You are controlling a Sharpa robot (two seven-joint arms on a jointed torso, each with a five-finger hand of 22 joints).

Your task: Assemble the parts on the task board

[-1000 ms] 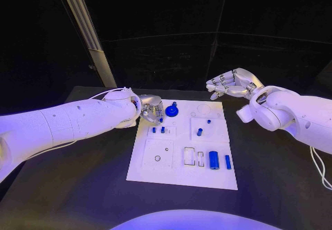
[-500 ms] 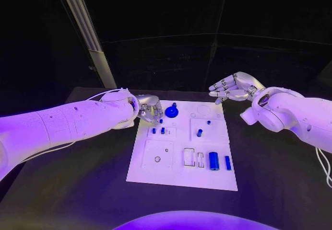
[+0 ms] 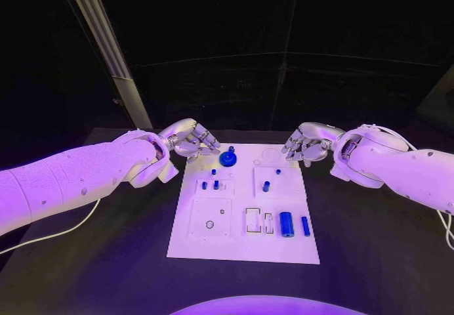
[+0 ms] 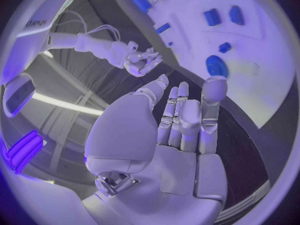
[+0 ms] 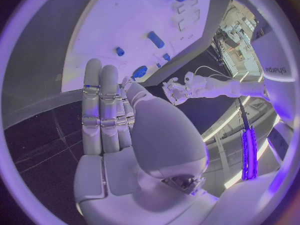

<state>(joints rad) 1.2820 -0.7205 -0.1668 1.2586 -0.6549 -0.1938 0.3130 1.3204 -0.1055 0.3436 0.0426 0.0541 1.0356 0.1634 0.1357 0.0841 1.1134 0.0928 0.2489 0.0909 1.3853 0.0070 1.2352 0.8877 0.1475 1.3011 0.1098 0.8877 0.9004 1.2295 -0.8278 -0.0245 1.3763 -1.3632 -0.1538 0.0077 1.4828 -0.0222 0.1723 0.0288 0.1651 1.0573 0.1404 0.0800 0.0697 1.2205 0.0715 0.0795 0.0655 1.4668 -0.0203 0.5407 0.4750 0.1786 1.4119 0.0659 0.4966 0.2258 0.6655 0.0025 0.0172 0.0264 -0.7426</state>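
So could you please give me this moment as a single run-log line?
left hand: open, holds nothing, at board's far left corner | right hand: open, holds nothing, at far right corner | task board: blue parts untouched

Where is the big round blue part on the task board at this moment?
In the head view, the round blue part sits at the far edge of the task board, left of its middle, just right of the left robot hand.

Task board [image 3: 203,246] dead centre on the worktop [image 3: 94,262]. Round knob part [image 3: 228,158] up at 12 o'clock on it, cylinder [image 3: 286,222] down around 4. Left hand [image 3: 189,139] off the 11 o'clock corner, right hand [image 3: 304,146] over at 1.
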